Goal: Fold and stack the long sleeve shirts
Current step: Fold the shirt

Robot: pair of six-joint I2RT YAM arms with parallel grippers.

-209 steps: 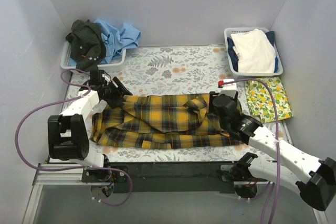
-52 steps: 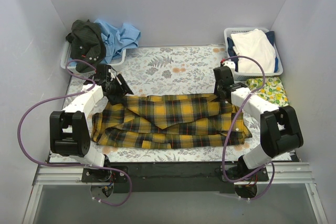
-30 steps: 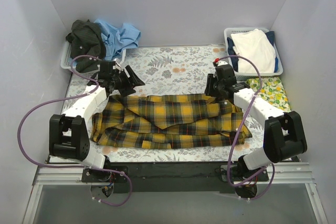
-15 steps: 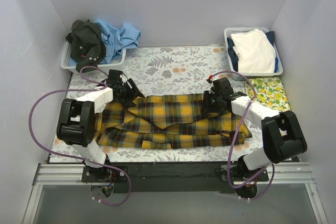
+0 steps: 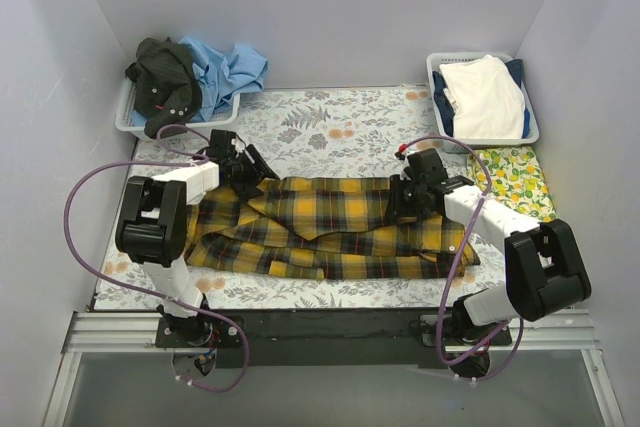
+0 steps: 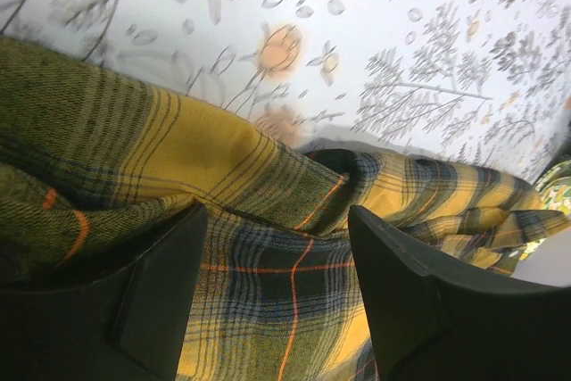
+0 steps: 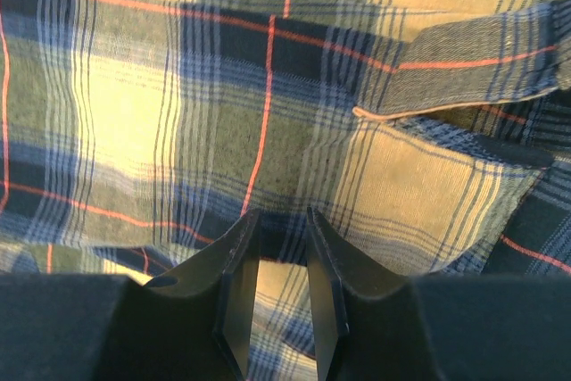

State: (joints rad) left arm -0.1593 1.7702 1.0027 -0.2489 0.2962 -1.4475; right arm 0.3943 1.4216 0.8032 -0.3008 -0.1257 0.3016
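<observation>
Lying flat across the middle of the table (image 5: 330, 127), the plaid shirt (image 5: 330, 232) had both grippers at its far edge. The left gripper (image 5: 256, 165) hung low over the left corner, jaws spread wide and released, its arm stretched forward. The right gripper (image 5: 404, 203), arm bent inward, pointed down with its jaws partly shut just over the cloth near the right corner.

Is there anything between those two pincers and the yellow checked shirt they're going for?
Nothing visible. The left pincer hangs open right over the far edge of the plaid shirt, and the right pincer sits close over its cloth; only the shirt shows between their fingers.
</observation>
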